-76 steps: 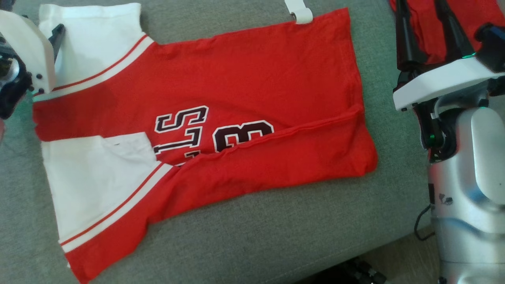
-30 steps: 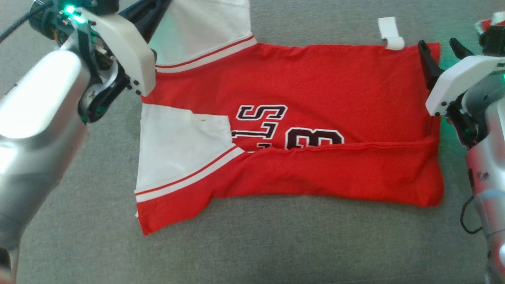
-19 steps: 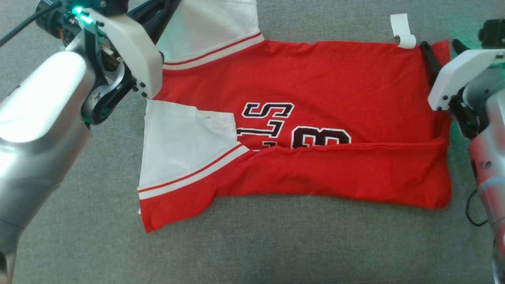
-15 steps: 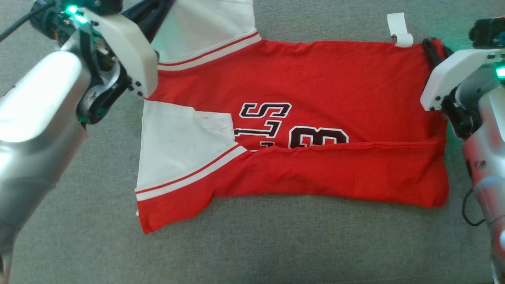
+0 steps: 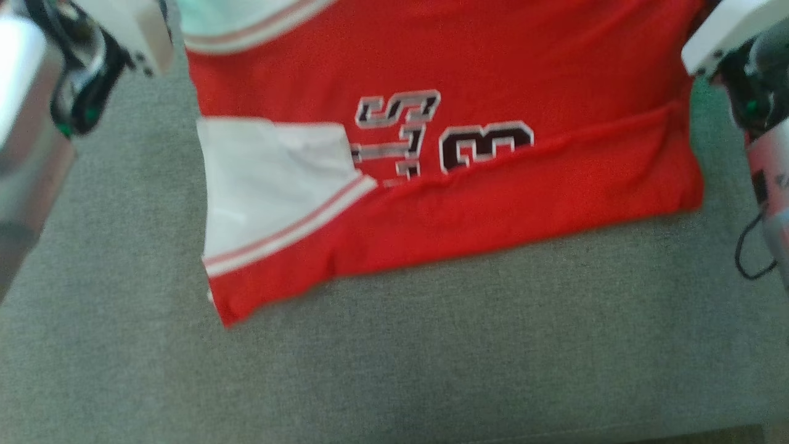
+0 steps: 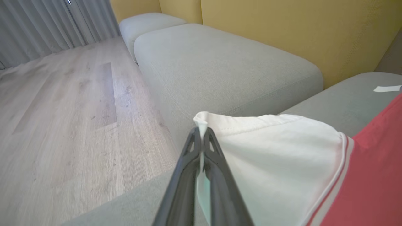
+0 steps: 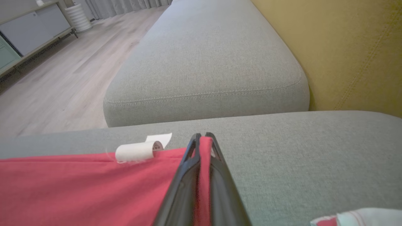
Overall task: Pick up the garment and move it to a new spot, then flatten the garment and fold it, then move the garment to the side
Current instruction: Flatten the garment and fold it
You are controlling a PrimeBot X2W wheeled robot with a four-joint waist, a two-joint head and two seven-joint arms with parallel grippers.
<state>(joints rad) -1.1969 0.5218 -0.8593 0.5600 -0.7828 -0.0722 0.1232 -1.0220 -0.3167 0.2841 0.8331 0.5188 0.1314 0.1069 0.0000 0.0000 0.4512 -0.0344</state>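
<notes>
Garment (image 5: 431, 68) | left tool (image 6: 201, 131), far left, pinches white sleeve (image 6: 270, 150); right tool (image 7: 202, 137), far right, pinches red hem (image 7: 94, 175)

Bare cushion (image 5: 431, 370) in frnt of garment (image 5: 493, 61), backrest (image 7: 345, 47) behind

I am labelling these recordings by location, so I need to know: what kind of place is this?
Most likely a home living room. The seats are grey sofa cushions with a yellow backrest, the floor is pale wood planks, and grey curtains hang at the far side.
</notes>
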